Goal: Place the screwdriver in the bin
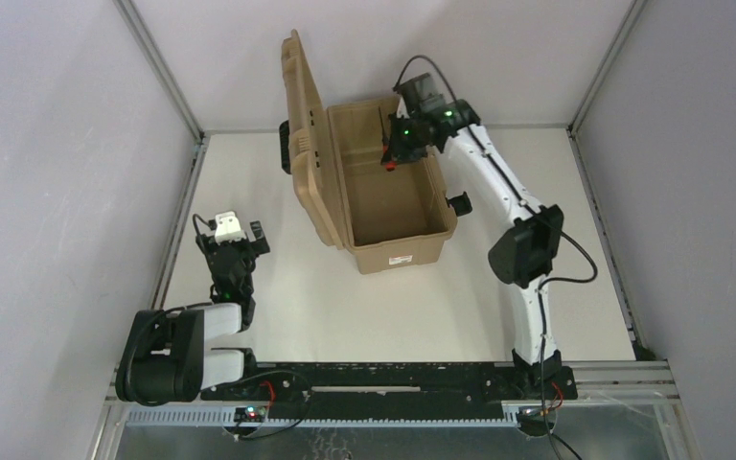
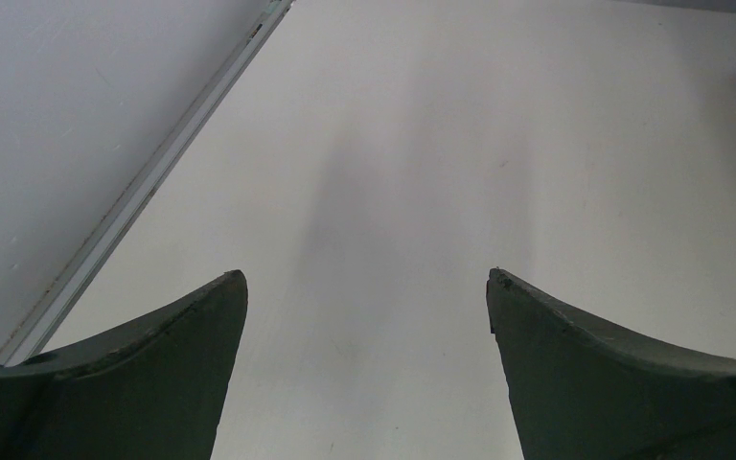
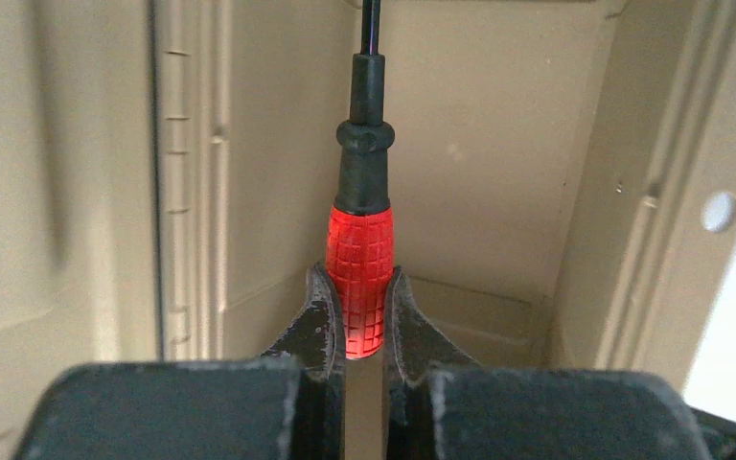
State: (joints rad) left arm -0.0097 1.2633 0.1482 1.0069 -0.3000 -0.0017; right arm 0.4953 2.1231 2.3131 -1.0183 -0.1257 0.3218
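The right gripper [image 3: 357, 280] is pinching the screwdriver [image 3: 361, 206] tightly by the lower end of its red handle, one finger on each side, so the black collar and the thin shaft are sticking straight out ahead of the fingertips. Just beyond the shaft, the inner wall of the bin [image 3: 479, 144] is facing the gripper, and the open lid [image 3: 86, 192] is standing to the left of the fingers. The screwdriver is hanging over the far part of the open bin, not yet lying in it. Because only the end of the handle is being gripped, the screwdriver could swing in the fingers, and its tip could strike the wall ahead if the arm pushes further forward. Far off, the left gripper [image 2: 366, 278] is hovering with its fingers wide apart over the white table [image 2: 422, 115], holding nothing.
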